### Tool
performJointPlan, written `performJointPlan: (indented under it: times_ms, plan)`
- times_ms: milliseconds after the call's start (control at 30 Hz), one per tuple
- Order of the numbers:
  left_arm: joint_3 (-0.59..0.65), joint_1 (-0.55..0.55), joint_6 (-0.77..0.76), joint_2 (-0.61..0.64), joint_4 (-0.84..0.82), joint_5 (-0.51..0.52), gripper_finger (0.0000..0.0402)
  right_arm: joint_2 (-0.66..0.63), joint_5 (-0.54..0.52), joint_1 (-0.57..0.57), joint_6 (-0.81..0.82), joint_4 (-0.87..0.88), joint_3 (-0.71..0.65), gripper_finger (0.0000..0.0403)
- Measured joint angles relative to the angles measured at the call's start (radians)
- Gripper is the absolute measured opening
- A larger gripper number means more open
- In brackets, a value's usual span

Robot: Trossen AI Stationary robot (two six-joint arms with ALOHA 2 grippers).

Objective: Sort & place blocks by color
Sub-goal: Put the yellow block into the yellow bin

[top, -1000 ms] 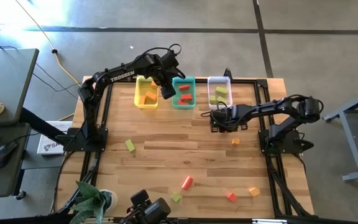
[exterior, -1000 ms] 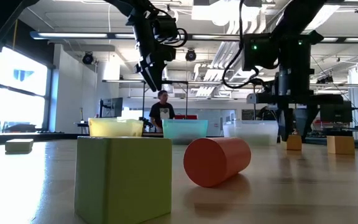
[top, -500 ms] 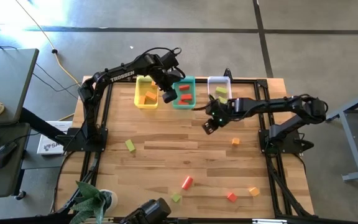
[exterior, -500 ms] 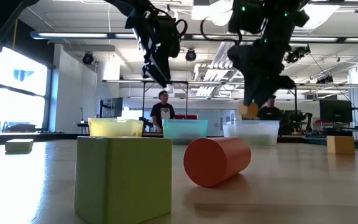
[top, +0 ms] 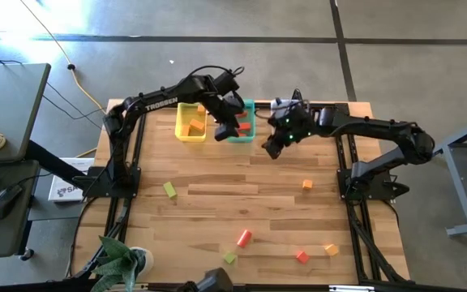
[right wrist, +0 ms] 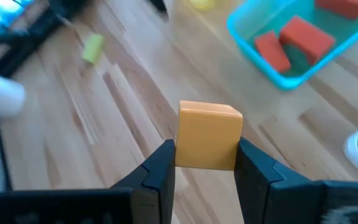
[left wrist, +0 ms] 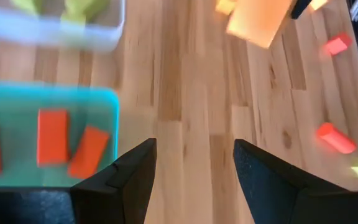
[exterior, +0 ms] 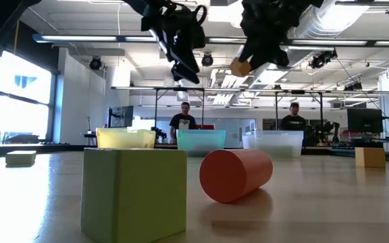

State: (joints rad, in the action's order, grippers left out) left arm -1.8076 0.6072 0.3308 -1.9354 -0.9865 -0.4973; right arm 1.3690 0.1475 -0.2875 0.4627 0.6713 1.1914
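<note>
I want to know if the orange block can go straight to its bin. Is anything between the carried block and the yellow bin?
Yes. The right pincer holds the orange block just right of the teal bin. The yellow bin lies beyond that, and the left pincer, open and empty, hangs over the teal bin's left edge, between the two.

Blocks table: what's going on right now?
Colour sorting is under way. The right gripper holds an orange block in the air near the teal bin. The left gripper is open and empty, hovering by that bin, which holds red blocks. The yellow bin holds orange blocks, the clear bin green ones. Several blocks lie loose on the table, including a red cylinder.
</note>
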Motion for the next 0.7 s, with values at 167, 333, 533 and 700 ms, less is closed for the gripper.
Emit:
performJointPlan:
  times_ms: [167,333,533,700]
  plan:
    - [0.0,-0.037,0.079,0.0,0.114,0.008,0.0202,-0.012,0.072,-0.054,-0.02,-0.002,0.048,0.0102]
    - [0.0,-0.053,0.092,0.0,0.257,0.012,0.0202,-0.027,0.128,-0.102,-0.061,0.002,0.106,0.0102]
    - [0.0,-0.053,0.092,0.005,0.397,0.017,0.0202,-0.082,0.151,-0.169,-0.078,0.005,0.173,0.0102]
    - [0.0,-0.053,0.09,0.006,0.545,0.018,0.0202,-0.133,0.151,-0.216,-0.071,0.003,0.213,0.0102]
